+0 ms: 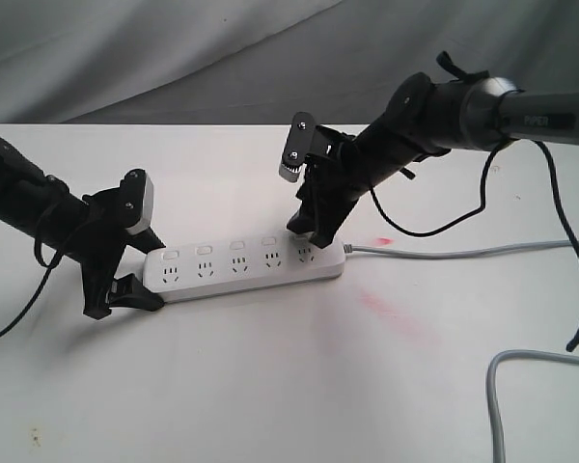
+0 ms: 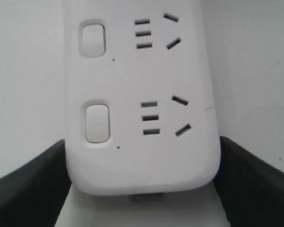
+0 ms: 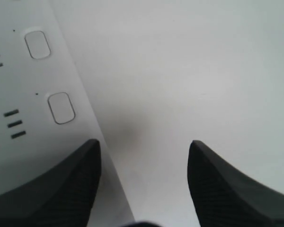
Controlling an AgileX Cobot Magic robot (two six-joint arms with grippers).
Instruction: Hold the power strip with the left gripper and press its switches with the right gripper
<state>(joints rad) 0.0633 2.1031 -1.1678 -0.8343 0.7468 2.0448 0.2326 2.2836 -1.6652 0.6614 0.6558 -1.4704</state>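
White tabletop (image 1: 270, 386) fills the scene, with a creased grey cloth (image 1: 174, 48) hanging behind it. On it the power strip (image 1: 243, 280) lies flat, sockets facing up. Its row of switches (image 1: 236, 246) runs along the edge on the cloth side. Its grey cord (image 1: 444, 255) leaves one end and trails away across the table.

At the strip's end away from the cord, the left gripper (image 1: 124, 295) is clenched across the width of the bar. In the left wrist view its fingers (image 2: 28, 189) press against both long sides of the rounded end. Two switches and two sets of sockets (image 2: 158, 118) lie just past them.

At the cord end, the right gripper (image 1: 309, 233) comes down steeply with its jaws spread and nothing between them. The right wrist view shows one of its fingers (image 3: 52, 189) over the strip's edge, near the last switch. The other finger is over bare table, off the strip on its cloth side. Whether the finger touches the plastic cannot be told.

A pink smear (image 1: 396, 318) stains the table on the strip's camera side, just beyond the cord end. A small red spot (image 1: 381, 240) sits close to the cord. A loose grey cable (image 1: 494, 386) curves further out on that same side. A thin black cable (image 1: 560, 241) hangs from the right arm above the cord.
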